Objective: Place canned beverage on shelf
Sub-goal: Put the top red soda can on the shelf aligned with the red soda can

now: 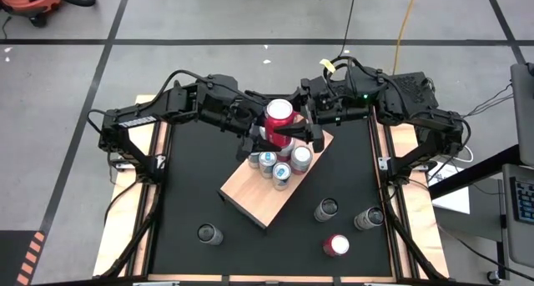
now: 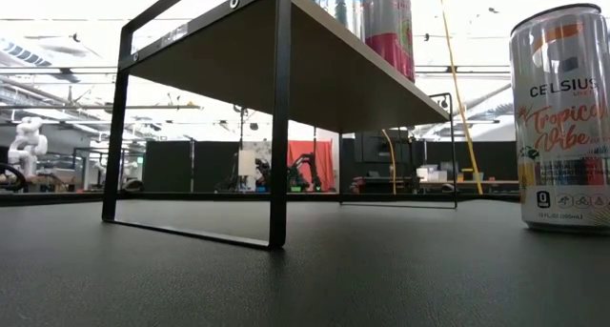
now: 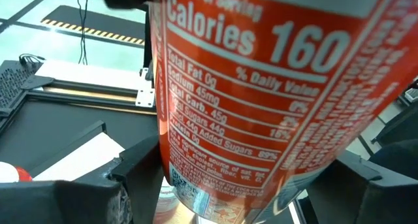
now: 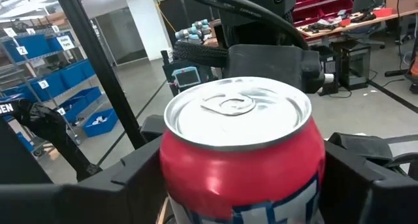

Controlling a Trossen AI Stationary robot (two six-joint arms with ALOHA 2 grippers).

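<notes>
Red can, nearest the overhead camera, is clasped by both left gripper and right gripper above the shelf's 12 o'clock end; one grip should be released before lowering beside stored cans.

Cans: one red can held aloft, four on shelf, four on table. Arms: two.

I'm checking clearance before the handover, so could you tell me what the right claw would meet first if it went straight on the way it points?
The red can sits right between the right claw's fingers, so it would meet that first; behind it comes the left claw.
</notes>
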